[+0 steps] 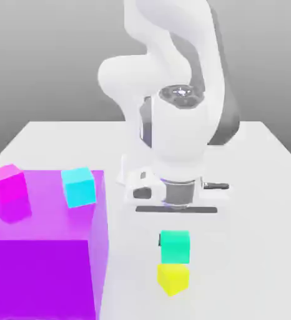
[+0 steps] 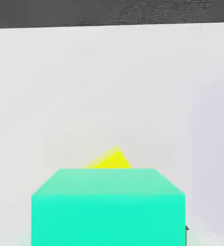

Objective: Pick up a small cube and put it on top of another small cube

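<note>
The teal-green cube [image 1: 174, 246] sits directly above the yellow cube [image 1: 173, 279], near the front edge of the white table [image 1: 260, 206], and looks to be resting on it or a hair off. From the hand view the yellow cube [image 2: 109, 161] peeks out beyond the teal-green cube [image 2: 108, 206], turned slightly askew. The gripper [image 1: 175, 215] hangs straight overhead, fingers drawn together on the teal-green cube. To my eye, letting go comes next.
</note>
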{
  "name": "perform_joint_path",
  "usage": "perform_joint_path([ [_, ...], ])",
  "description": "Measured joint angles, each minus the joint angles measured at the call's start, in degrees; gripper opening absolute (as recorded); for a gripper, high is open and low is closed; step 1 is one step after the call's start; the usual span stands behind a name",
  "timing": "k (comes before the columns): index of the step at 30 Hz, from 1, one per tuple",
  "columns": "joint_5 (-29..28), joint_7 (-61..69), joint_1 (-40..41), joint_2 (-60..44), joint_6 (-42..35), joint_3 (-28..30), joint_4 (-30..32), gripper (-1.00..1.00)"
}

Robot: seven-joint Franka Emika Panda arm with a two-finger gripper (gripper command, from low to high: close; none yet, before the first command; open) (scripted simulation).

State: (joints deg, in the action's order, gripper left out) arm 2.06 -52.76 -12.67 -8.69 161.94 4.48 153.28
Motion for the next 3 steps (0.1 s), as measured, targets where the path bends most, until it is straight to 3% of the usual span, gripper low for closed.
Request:
perform_joint_path([
  [3, 0.00, 0.00, 0.00, 0.00, 0.00, 0.00, 0.00, 1.00],
])
